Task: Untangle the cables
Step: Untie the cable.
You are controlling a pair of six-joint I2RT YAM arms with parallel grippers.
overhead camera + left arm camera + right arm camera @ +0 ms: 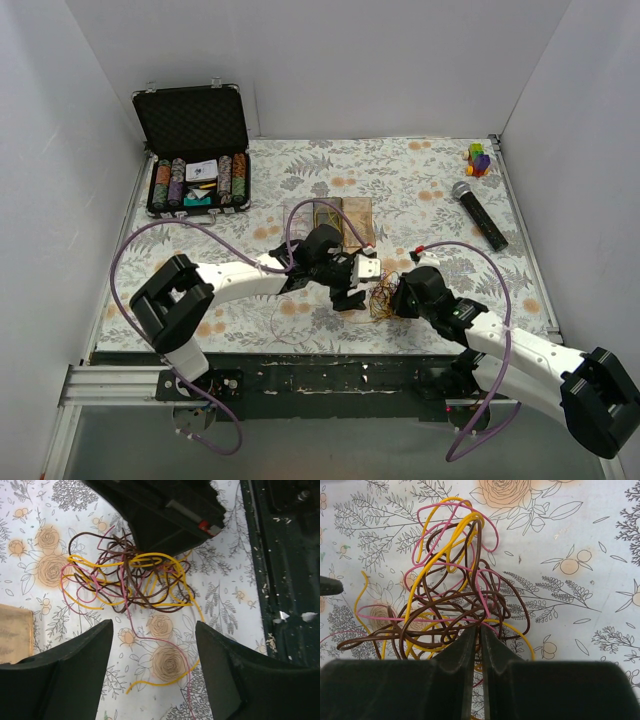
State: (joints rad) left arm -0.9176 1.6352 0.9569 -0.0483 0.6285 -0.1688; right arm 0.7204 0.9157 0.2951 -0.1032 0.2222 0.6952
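Here, cables [450, 595] (tangled) between right fingers [455, 665]

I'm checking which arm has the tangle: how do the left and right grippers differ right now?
The left gripper stands wide open; the right gripper is nearly closed. The left grips nothing, with only loose pink and yellow strands lying between its jaws; the right pinches strands at the edge of the cables. Both sit at the same bundle.

The left arm [240, 277] and right arm [525, 348] had white tubes and big black joints. A purple hose [125, 255] looped over each. The left end effector [154, 626] and right end effector [479, 631] had thick black fingers.
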